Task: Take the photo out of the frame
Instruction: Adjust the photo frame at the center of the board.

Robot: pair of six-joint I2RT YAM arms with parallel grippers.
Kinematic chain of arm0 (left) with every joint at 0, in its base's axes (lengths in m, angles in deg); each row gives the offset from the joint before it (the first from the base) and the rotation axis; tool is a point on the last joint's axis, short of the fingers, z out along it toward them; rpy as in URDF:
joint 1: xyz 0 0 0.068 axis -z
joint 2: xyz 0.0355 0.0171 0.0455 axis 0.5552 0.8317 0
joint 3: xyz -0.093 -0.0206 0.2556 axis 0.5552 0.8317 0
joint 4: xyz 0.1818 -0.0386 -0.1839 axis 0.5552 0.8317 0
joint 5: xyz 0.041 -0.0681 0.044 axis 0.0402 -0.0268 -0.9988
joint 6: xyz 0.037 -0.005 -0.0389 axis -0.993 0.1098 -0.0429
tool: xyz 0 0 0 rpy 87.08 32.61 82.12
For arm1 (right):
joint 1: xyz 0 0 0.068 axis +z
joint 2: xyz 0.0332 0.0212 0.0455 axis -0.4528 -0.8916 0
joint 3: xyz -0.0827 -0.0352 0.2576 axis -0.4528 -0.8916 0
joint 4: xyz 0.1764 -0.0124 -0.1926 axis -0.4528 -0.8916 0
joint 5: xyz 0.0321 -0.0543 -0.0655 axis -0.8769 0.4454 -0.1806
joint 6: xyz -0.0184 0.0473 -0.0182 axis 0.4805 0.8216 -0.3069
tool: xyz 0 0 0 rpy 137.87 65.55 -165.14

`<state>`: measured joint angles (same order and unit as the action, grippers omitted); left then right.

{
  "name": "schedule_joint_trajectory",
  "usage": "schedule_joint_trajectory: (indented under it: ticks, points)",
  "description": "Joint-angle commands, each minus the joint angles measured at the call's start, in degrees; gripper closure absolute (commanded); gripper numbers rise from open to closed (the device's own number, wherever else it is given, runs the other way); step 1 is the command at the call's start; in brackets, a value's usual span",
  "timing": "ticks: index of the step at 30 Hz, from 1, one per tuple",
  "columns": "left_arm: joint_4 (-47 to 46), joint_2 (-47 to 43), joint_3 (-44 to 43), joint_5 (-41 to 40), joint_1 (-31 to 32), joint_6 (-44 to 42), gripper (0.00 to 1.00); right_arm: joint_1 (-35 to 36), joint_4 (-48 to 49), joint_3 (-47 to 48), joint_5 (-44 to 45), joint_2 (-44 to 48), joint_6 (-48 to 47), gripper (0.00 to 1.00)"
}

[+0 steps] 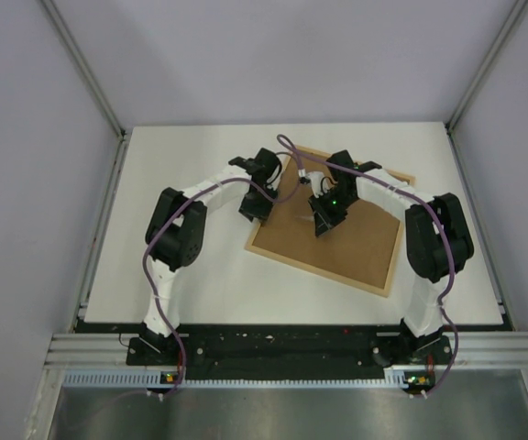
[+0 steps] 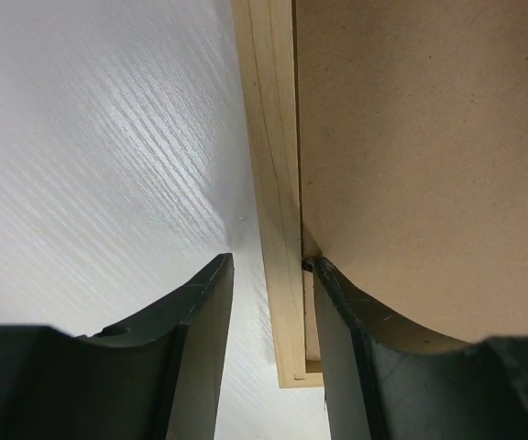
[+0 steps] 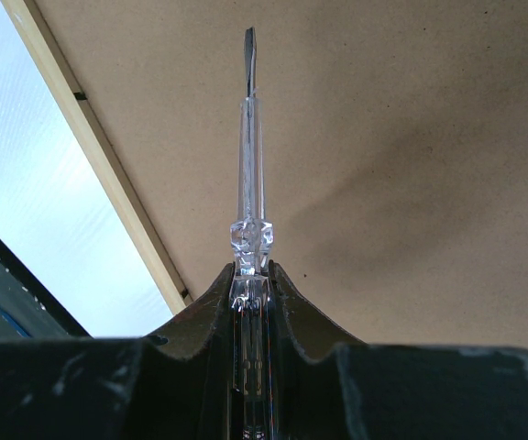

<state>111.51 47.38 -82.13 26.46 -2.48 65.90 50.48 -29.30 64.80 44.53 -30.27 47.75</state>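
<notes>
Top view: the frame [image 1: 319,269] lies back-up just right of centre on the tabletop [image 1: 172,165], with its backing board [image 1: 356,252] in place and the photo unseen. Left wrist: the left end effector [image 2: 270,259], fingers apart, straddles the frame's 9 o'clock rail. Right wrist: the right end effector [image 3: 250,270] is clamped on a clear-handled screwdriver [image 3: 250,183] over the backing board, so removal looks barely begun.

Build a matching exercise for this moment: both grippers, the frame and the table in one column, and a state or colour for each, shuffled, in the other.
Column one:
1. left gripper
2. right gripper
3. frame
4. table

Column two:
A. white
B. shut on a clear-handled screwdriver
C. lying back side up, brown
D. open, astride the frame's light-wood edge

Pairs: 1-D, 2-B, 3-C, 4-A
</notes>
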Motion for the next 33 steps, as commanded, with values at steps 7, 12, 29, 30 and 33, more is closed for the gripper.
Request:
schedule_joint_trajectory:
  ticks: [7, 12, 29, 30, 33]
  points:
    - [0.2, 1.3, -2.8, -2.2, 0.3, -0.2, 0.67, -0.3, 1.6, -0.1, -1.2, 3.7, 0.0, 1.0]
    - [0.2, 0.6, -2.8, -1.9, 0.2, 0.8, 1.0, -0.4, 1.5, -0.2, -1.1, 3.9, -0.1, 1.0]
    - [-4.7, -8.2, 1.7, 8.5, -1.3, 4.0, 0.66, -0.4, 0.1, 6.1, 1.0, -0.9, -0.3, 1.0]
    - [-4.9, -8.5, 0.9, 8.6, -2.1, 4.2, 0.64, -0.4, -0.4, 7.4, 1.1, -1.9, -0.5, 1.0]
    - [-5.3, -7.6, -2.8, 11.0, -5.0, 5.1, 0.59, -0.4, -1.2, 11.0, 1.4, -4.2, -0.7, 1.0]
